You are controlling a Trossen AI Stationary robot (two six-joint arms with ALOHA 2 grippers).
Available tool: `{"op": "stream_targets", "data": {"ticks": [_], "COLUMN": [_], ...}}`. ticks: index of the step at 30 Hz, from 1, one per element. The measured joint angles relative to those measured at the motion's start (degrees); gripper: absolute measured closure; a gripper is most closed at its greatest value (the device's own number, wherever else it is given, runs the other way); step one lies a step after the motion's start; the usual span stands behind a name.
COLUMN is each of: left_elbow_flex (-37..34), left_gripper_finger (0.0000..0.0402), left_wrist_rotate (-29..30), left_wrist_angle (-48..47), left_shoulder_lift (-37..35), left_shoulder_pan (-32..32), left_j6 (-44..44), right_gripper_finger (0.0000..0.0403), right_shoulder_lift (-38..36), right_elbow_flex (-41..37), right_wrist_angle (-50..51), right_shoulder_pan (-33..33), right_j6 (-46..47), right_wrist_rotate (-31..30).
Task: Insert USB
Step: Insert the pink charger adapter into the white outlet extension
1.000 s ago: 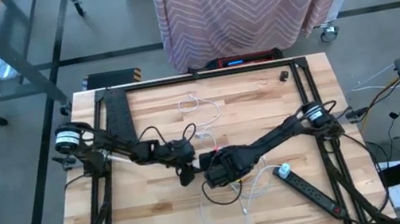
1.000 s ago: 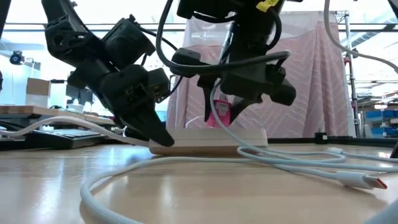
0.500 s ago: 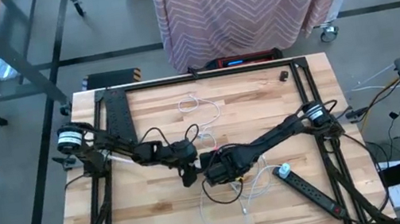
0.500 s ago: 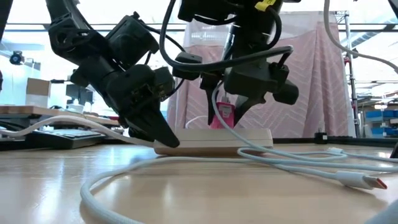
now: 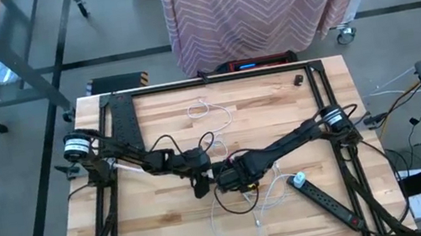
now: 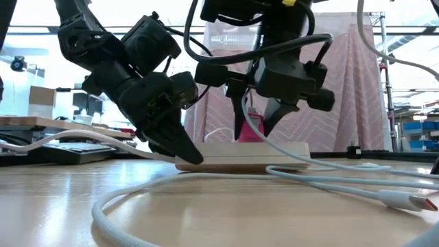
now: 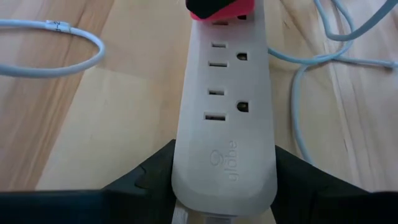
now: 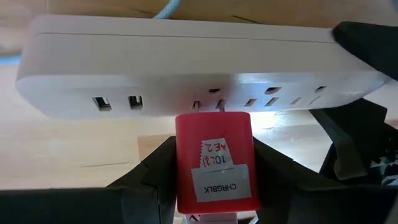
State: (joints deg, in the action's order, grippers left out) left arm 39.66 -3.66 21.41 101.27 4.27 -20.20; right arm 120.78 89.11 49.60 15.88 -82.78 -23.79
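A white power strip lies flat on the wooden table, also seen in the low view and the right wrist view. My left gripper is shut on its near-left end. My right gripper is shut on a red charger block that stands over the strip's outlets, its prongs at a socket. In the high view both grippers meet at mid-table, the left gripper beside the right gripper. A white USB cable loops over the table in front, its plug end lying free. My left gripper pinches the power strip's logo end between its two fingers, one on each long side. It comes slanting down from the table's left, along the strip. The strip rests flat on the table. My right gripper pinches the red charger block by its two side faces, between its fingers. It comes from above, pointing down at the strip. The block is upright and clear of the table. Its prongs touch the strip's socket, with bare metal still showing.
A black power strip lies at the table's near right. More white cable curls at the far middle, and a small black part sits near the far right corner. Dark frame rails run along the table's sides.
Both grippers have shifted a little toward the table's right, and the white power strip has slid that way with them. The red charger has stayed over the strip's outlets. Both holds are unchanged.
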Motion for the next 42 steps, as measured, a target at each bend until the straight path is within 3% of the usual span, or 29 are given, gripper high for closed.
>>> {"op": "stream_targets", "data": {"ticks": [6, 18, 22, 28, 42], "left_elbow_flex": [0.0, 0.0, 0.0, 0.0, 0.0], "left_gripper_finger": [0.0223, 0.0223, 0.0223, 0.0223, 0.0223], "left_wrist_rotate": [0.3, 1.1, 1.2, 1.3, 2.6], "left_wrist_angle": [0.0, 0.0, 0.0, 0.1, 0.2], "left_shoulder_lift": [0.0, 0.0, 0.0, 0.0, 0.0], "left_shoulder_pan": [0.0, -0.2, -0.2, -0.4, -0.6], "left_j6": [-0.3, -2.9, -4.6, -6.4, -5.6], "right_gripper_finger": [0.0265, 0.0265, 0.0265, 0.0265, 0.0265], "right_shoulder_lift": [-0.1, -0.2, -0.1, 0.1, 3.6], "right_elbow_flex": [-1.2, -1.4, -1.4, -1.4, -1.5], "right_wrist_angle": [-0.3, -1.8, -2.3, -1.6, -0.5], "right_shoulder_pan": [0.0, 0.3, 0.7, 1.6, 4.0], "right_j6": [3.8, 1.5, -3.4, -3.3, 3.0], "right_wrist_rotate": [-0.1, 1.4, -1.2, -4.5, -10.6]}}
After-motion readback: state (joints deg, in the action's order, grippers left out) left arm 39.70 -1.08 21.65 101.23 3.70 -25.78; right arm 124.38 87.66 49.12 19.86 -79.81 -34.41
